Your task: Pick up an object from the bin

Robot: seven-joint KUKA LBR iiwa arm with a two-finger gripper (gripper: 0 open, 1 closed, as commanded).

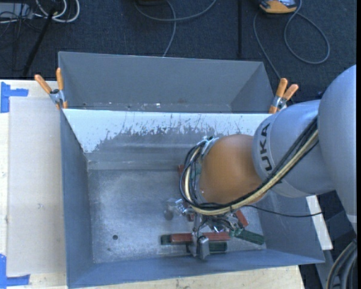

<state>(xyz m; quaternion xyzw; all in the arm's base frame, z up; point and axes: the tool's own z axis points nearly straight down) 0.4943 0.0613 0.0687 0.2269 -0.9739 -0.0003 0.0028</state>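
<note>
My gripper [201, 246] is low over the bin's front, right of the middle, under the arm's orange cover. It is down on a long flat thing with a red-brown middle and dark ends [179, 239], which lies left to right along the front wall. I cannot tell whether it touches that thing. A dark green piece [250, 237] lies just to the gripper's right, with a red piece [242, 218] above it. A small silvery metal thing [171, 209] lies to the upper left of the gripper.
The arm and its orange cover hang over the bin's right half and hide the floor beneath them. The front wall is close in front of the gripper. Bare grey floor spreads over the bin's left half.
</note>
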